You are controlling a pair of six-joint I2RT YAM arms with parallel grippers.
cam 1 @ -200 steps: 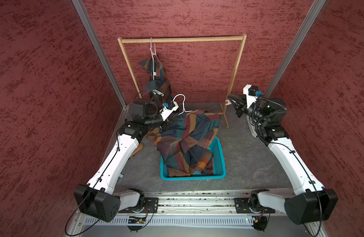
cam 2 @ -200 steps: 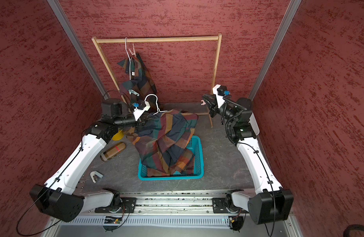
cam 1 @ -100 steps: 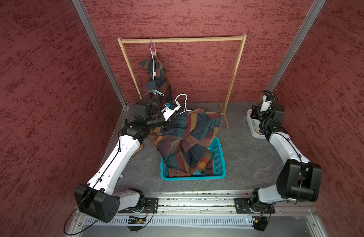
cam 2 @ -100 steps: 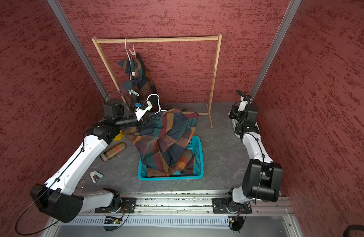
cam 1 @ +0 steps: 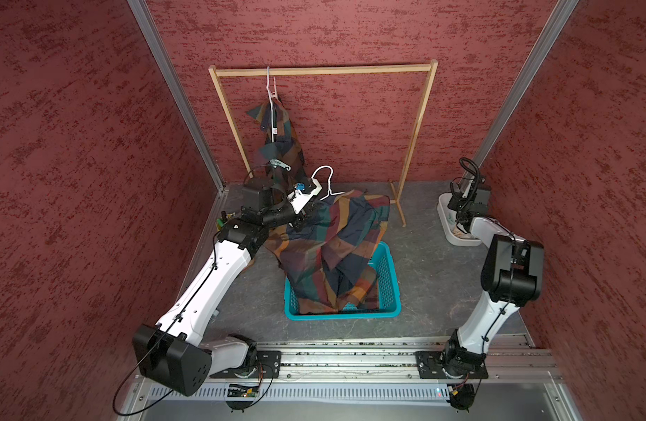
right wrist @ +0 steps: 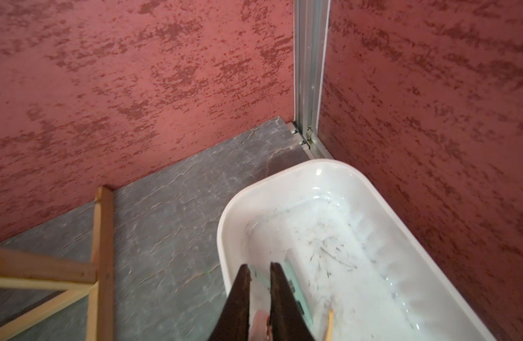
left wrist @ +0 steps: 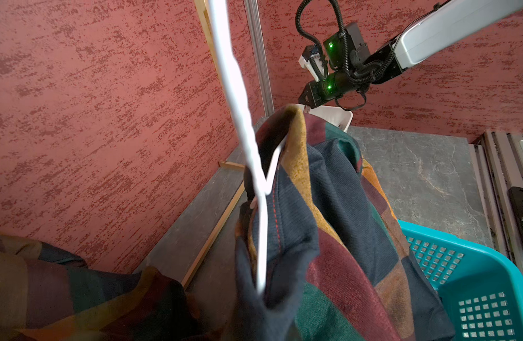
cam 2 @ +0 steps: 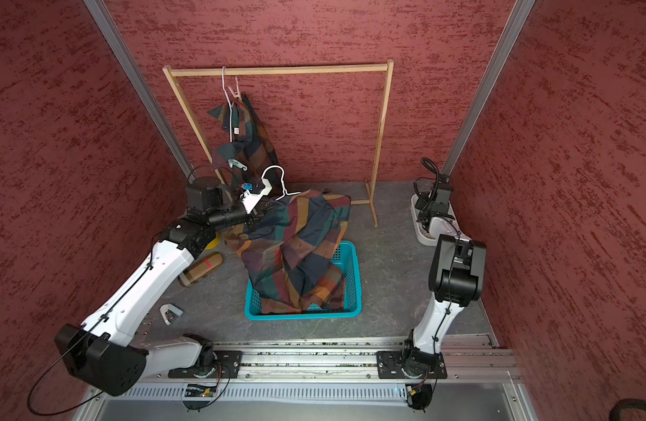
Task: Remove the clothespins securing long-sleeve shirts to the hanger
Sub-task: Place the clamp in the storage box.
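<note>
As I hover above the tray (right wrist: pixel 242 206): right gripper (right wrist: pixel 259 265) pinches a pink clothespin (right wrist: pixel 261 321), tray directly below.
Left gripper (cam 1: pixel 302 218): clenched at the draped shirt (cam 1: pixel 336 248) by its hanger (left wrist: pixel 236 88).

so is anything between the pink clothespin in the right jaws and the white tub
Nothing visible. The right gripper hangs over the open white tub with the pink clothespin in its jaws; a mint and a yellow clothespin lie inside.
</note>
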